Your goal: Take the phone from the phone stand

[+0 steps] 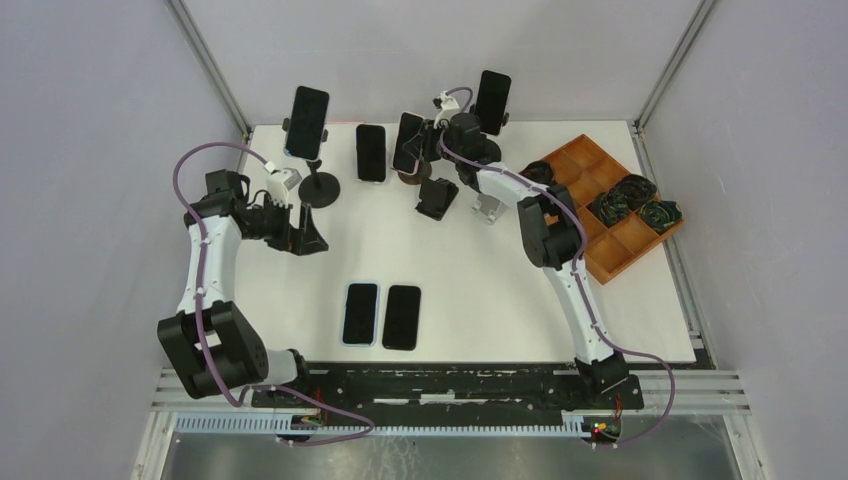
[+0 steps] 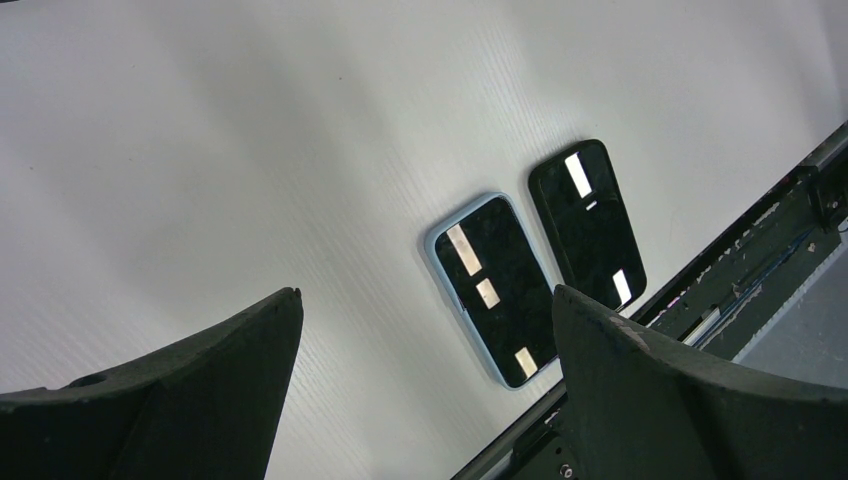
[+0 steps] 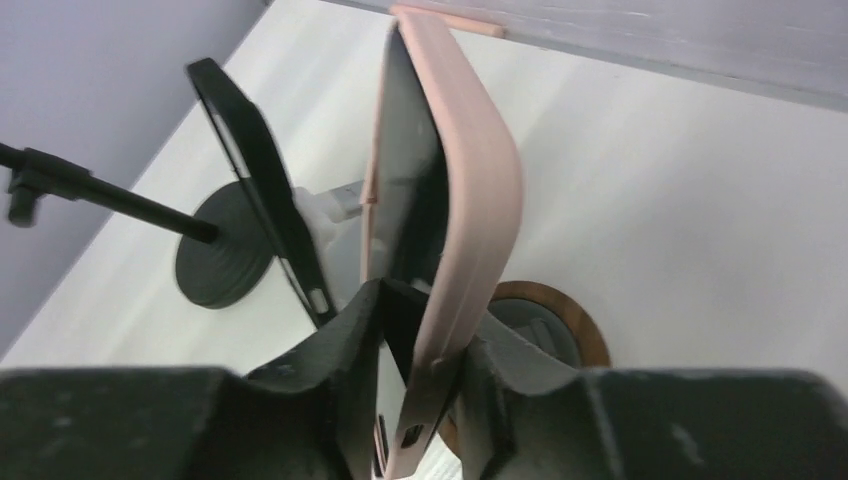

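Right wrist: phone point(image 3: 450, 200) upright inside right hand point(image 3: 420, 335), fingers touching both faces

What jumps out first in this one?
The right gripper clamped on the pink phone, which stands upright on its stand at the far middle of the table. Then the left gripper, wide open at the left, its camera looking at two phones lying flat near the front edge.

Left pincer point(image 2: 425, 292) hangs spread wide; right pincer point(image 3: 420, 320), far forward, is clamped narrow.
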